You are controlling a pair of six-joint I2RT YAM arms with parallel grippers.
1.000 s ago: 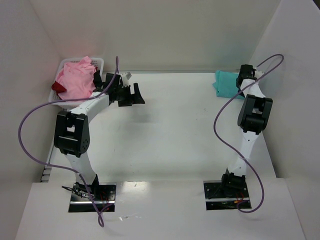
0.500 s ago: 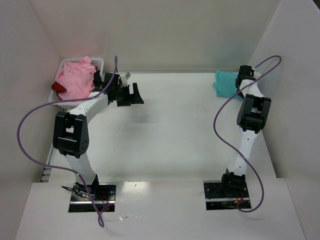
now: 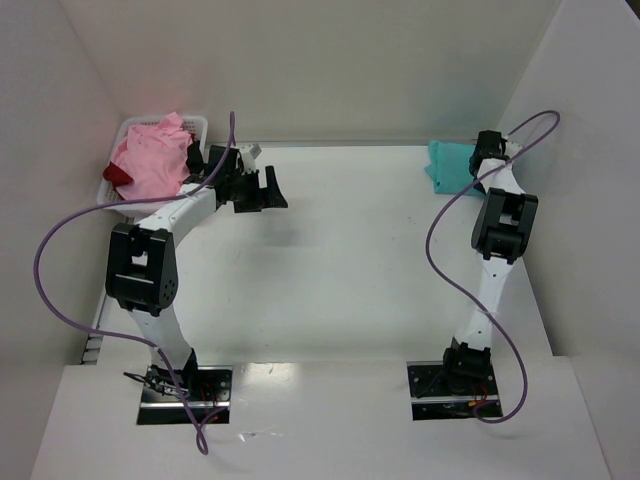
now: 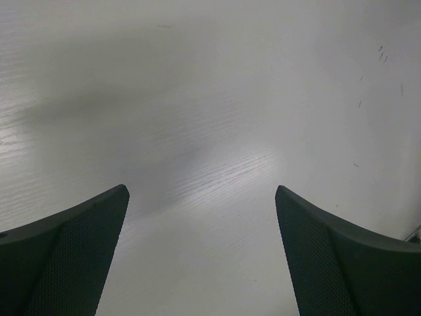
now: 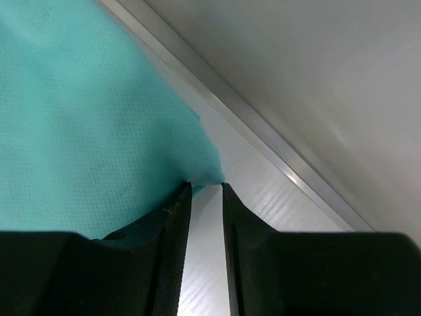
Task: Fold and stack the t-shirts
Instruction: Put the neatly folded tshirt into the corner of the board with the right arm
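The white table (image 3: 350,260) bears two things — a teal t-shirt (image 3: 448,165) far right, a white basket (image 3: 195,125) far left.

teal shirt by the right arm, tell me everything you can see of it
The teal t-shirt is soft, finely textured cloth, plain turquoise, lying as a compact bundle at the far right corner of the table, beside the wall. One pointed corner meets the tips of the right gripper, whose jaws stand slightly apart with no cloth visible between them.

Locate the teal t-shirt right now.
Top view: the teal t-shirt lies in the far right corner of the table, beside the right end effector; the right wrist view shows its corner at that end effector's fingertips.
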